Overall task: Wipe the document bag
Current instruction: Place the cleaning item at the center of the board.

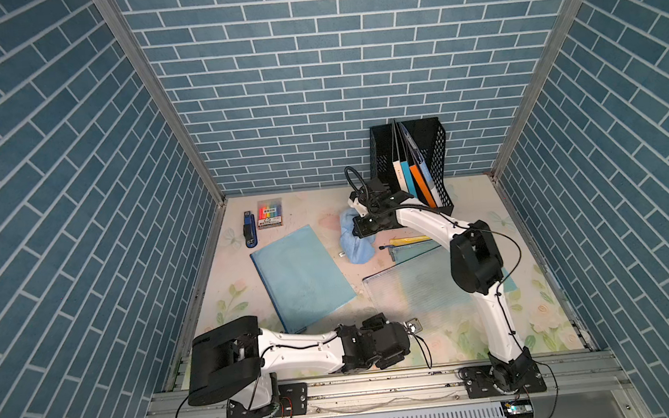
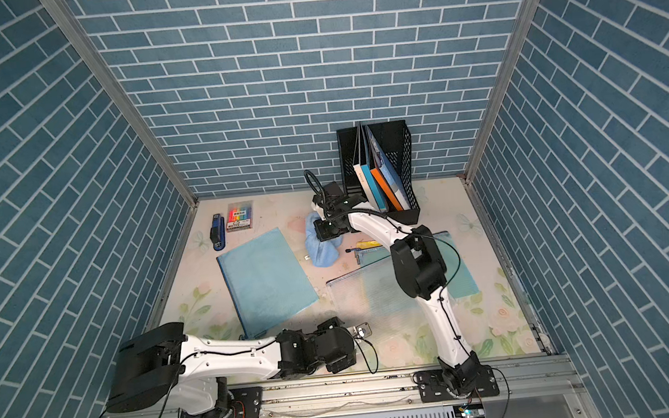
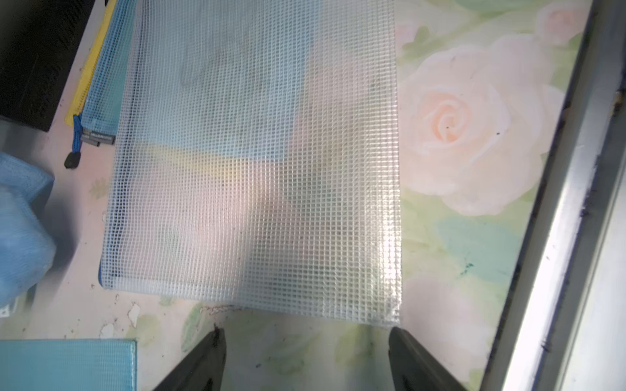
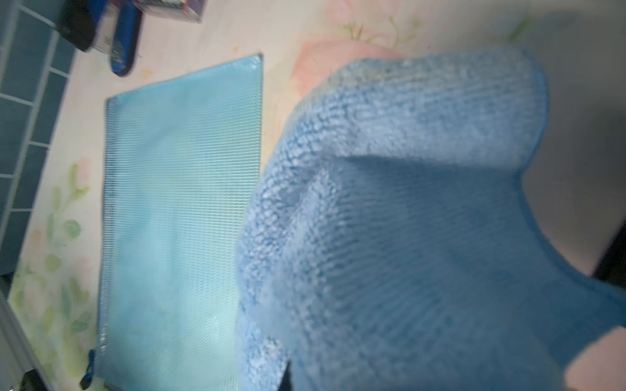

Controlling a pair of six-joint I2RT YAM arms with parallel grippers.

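A light blue mesh document bag (image 1: 301, 277) (image 4: 179, 220) lies flat left of the table's middle. A clear mesh document bag (image 1: 410, 294) (image 3: 254, 169) lies to its right, partly under my right arm. Between them, further back, a blue cloth (image 1: 354, 241) (image 4: 406, 237) hangs from my right gripper above the table. My right gripper (image 1: 361, 226) is shut on a fold of the cloth. The cloth hides the jaws except one dark fingertip (image 4: 286, 375). My left gripper (image 3: 306, 338) is open just short of the clear bag's near edge, holding nothing.
A third bag with a yellow zip edge (image 1: 410, 242) lies under the clear one. A black file rack (image 1: 436, 159) holding books stands at the back right. A stapler (image 1: 249, 230) and a marker pack (image 1: 270, 213) lie at the back left. A metal rail (image 3: 559, 237) borders the table.
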